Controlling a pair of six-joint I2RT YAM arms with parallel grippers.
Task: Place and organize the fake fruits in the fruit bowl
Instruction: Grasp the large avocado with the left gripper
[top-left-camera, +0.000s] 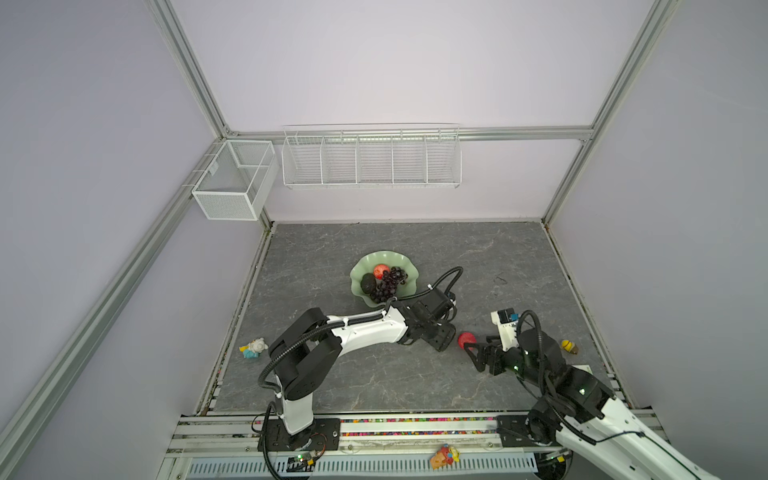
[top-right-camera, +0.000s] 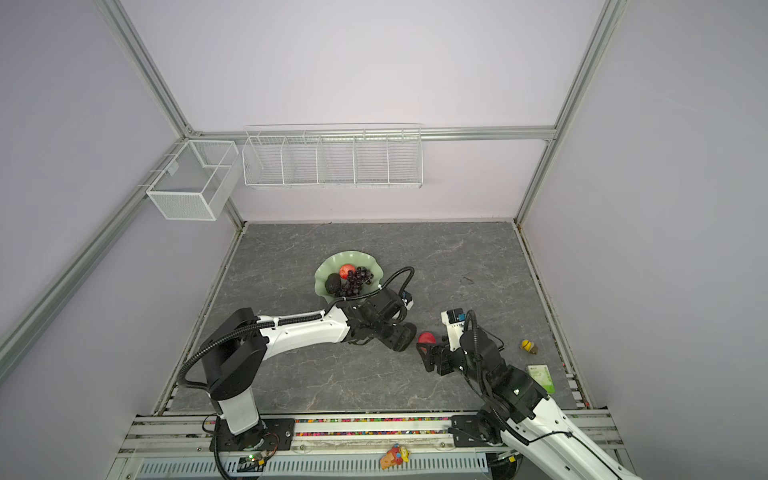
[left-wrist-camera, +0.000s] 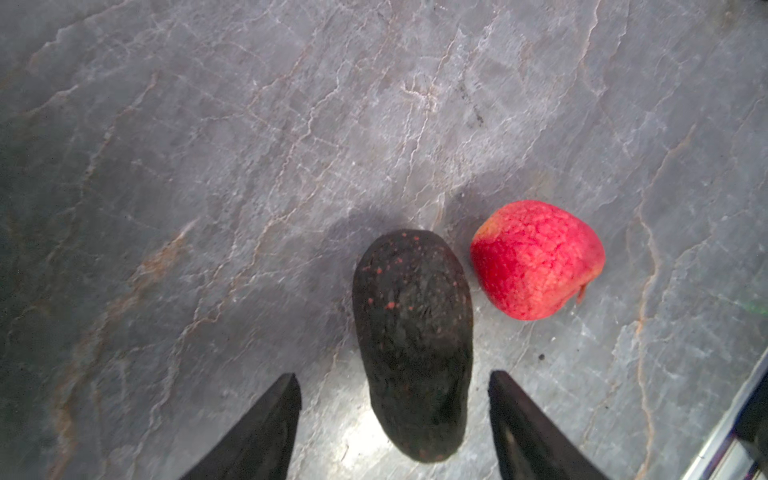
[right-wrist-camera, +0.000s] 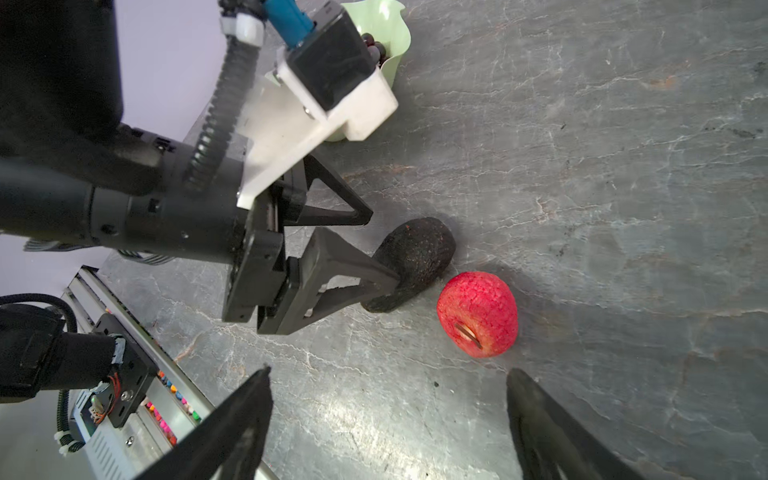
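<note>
Left gripper (left-wrist-camera: 392, 374) is held open, empty; avocado (left-wrist-camera: 411, 332) is straddled between the jaws, long axis directed straight ahead, gaps either side.

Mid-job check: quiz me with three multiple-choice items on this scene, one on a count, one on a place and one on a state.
1. How many fruits lie in the fruit bowl?
A. two
B. three
C. five

2. Where is the loose avocado?
A. on the table, between the open left tool's fingers
B. inside the bowl
C. lifted in the air

3. What state is the right tool in?
A. shut on a fruit
B. open, with the loose apple ahead of it, untouched
C. shut and empty

Answers:
1 B: the bowl apple, bowl avocado and grapes lie in it.
2 A: the left wrist view shows a gap on either side of it.
3 B: the right wrist view shows its fingers wide apart, short of the apple.
</note>
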